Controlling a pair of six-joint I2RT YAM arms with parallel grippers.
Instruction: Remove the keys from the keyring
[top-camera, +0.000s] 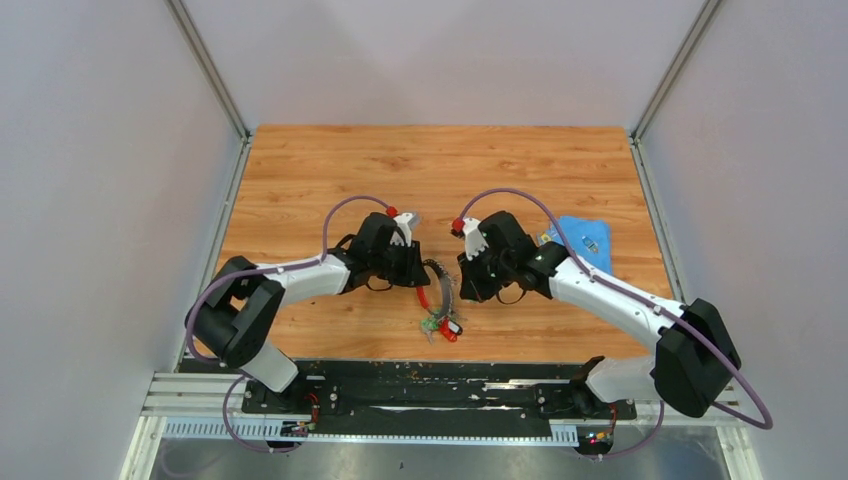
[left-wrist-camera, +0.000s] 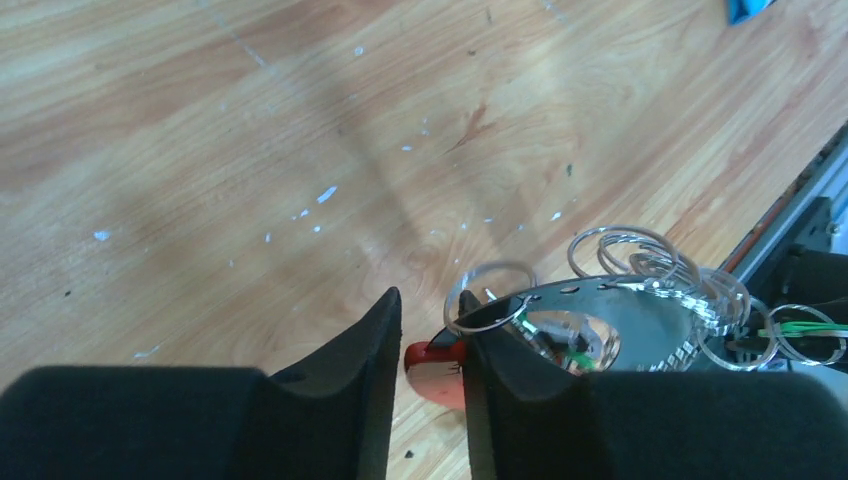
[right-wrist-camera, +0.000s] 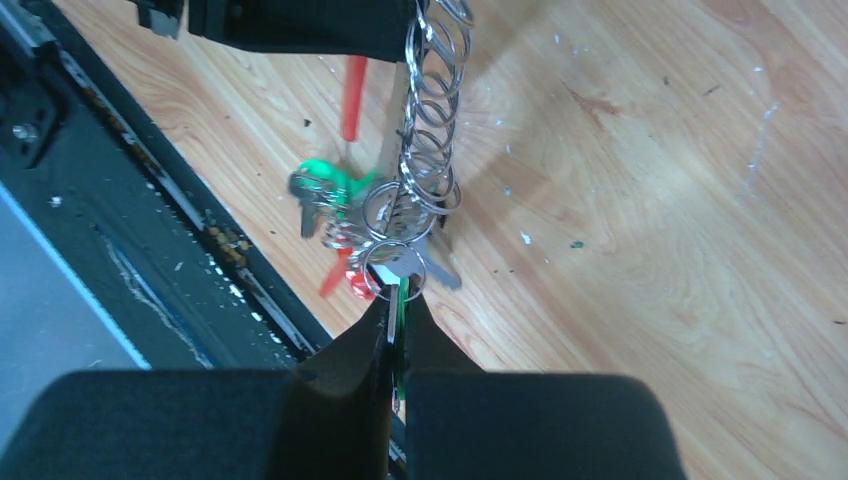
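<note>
Pinching a green-headed silver key (right-wrist-camera: 401, 290), the right hand (right-wrist-camera: 397, 305) is faced straight ahead by the red-clipped silvery keyring (left-wrist-camera: 437, 368) (pinched by the left hand (left-wrist-camera: 430, 302)).

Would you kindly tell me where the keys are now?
In the top view, the keys are bunched centrally by the near edge of the table, just nearward of the gap between the left claw and the right claw.

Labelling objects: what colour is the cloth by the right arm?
Blue cloth, clearest in top view.
</note>
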